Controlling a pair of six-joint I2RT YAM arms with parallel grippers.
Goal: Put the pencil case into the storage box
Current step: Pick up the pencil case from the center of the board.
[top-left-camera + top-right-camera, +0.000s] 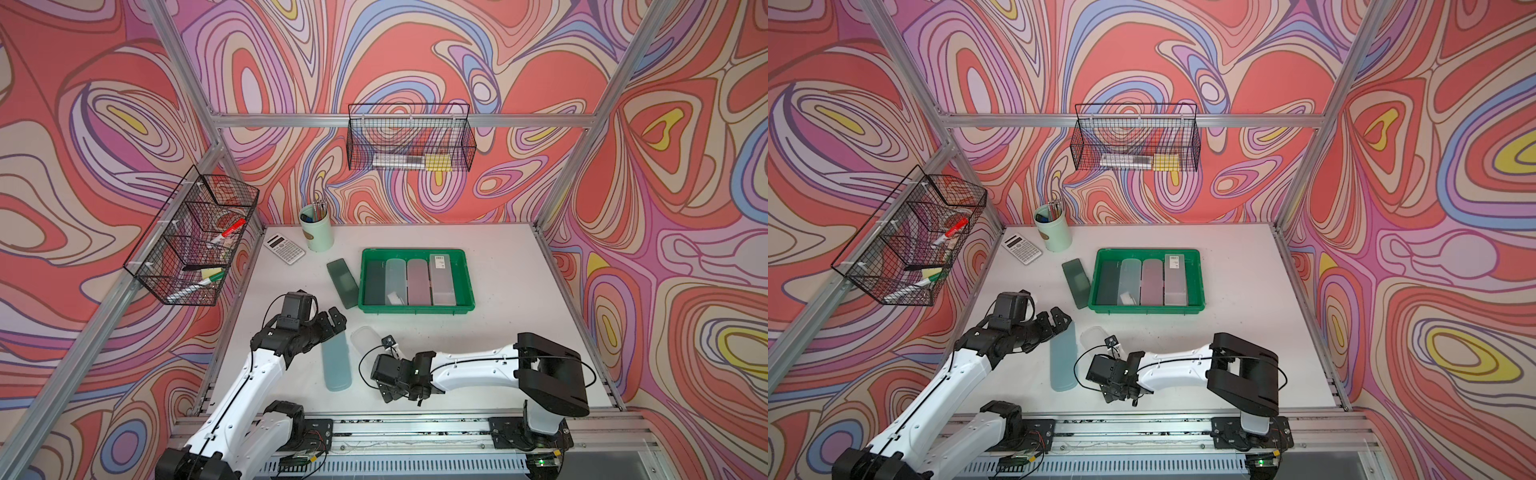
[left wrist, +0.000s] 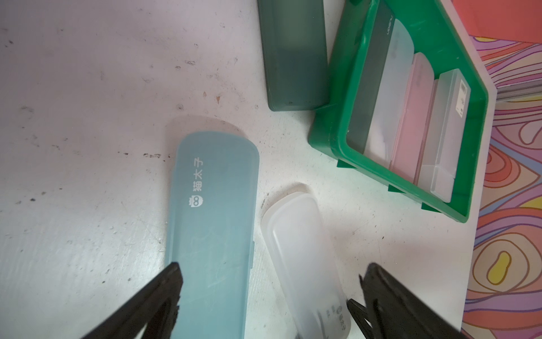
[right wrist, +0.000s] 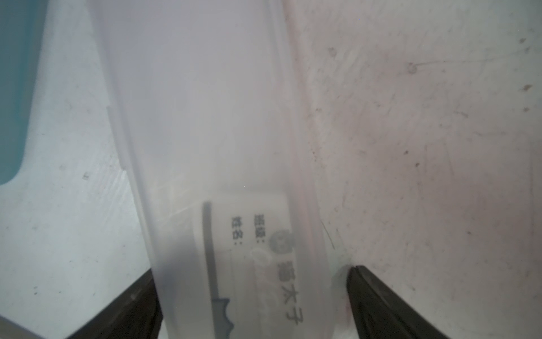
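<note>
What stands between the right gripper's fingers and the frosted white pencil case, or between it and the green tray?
Nothing visible: the right gripper straddles the frosted white plastic pencil case; bare table reaches the shallow green plastic tray, which holds four cases.

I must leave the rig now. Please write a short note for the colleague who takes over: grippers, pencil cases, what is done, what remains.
Left gripper: open, empty, over the box-side end of the teal case.
Right gripper: open, jaws astride the white case, which lies on the table.
Storage box: four cases lie side by side inside.
Dark green case: on the table beside the box.
Done: four cases stored.
Left: white, teal and dark green cases; the white one looks next.
</note>
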